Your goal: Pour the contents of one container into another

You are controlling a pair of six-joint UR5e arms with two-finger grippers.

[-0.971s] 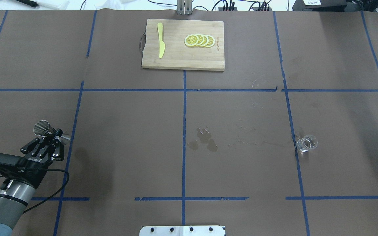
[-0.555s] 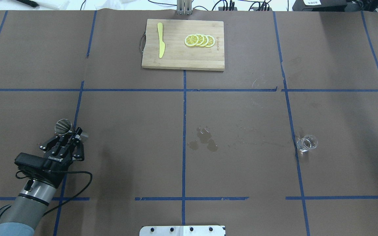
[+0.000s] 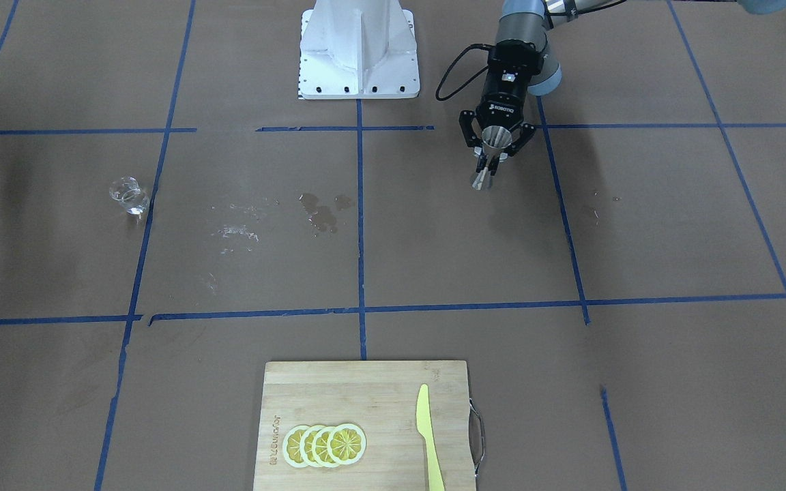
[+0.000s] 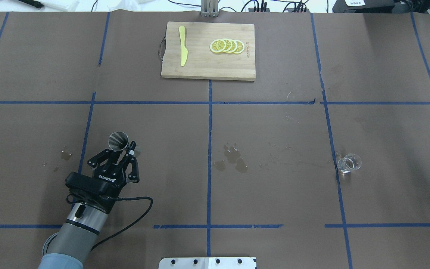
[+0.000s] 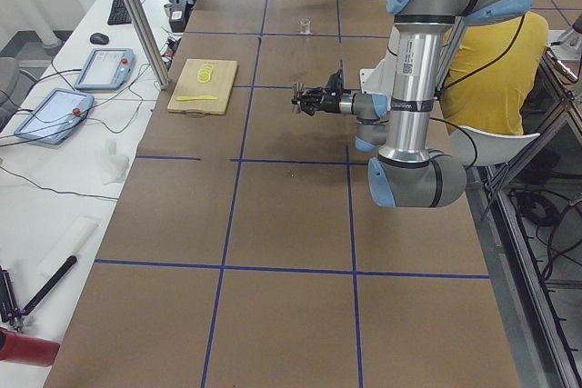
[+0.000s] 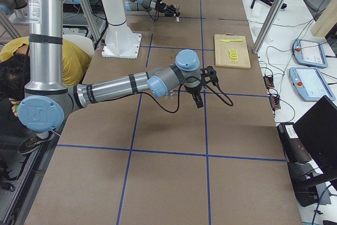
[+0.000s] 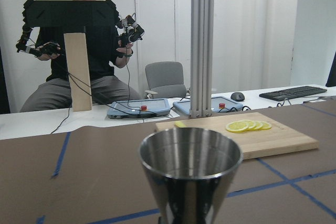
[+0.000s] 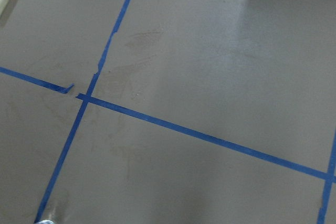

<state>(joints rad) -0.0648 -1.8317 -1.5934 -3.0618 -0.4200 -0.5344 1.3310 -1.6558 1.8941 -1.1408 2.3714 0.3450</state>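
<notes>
My left gripper (image 4: 126,150) is shut on the waist of the steel jigger (image 4: 118,140), held upright above the table left of centre. The same gripper (image 3: 488,161) and jigger (image 3: 493,138) show in the front view. In the left wrist view the jigger (image 7: 190,171) fills the lower middle, and its bowl looks empty. The clear glass cup (image 4: 348,163) stands alone on the right side, far from the jigger, also seen as the cup (image 3: 129,194). The right gripper (image 6: 199,97) hovers over the table, wide open.
A wooden cutting board (image 4: 200,69) with lemon slices (image 4: 227,46) and a yellow knife (image 4: 182,45) lies at the far edge. Wet spots (image 4: 233,158) mark the centre, and smaller wet spots (image 4: 65,153) lie left of the jigger. The robot base plate (image 4: 207,263) sits at the near edge.
My left gripper has carried the jigger rightward, toward the centre, uncovering small wet spots behind it. A black part of the right arm has come in at the right edge. The cup has not moved.
</notes>
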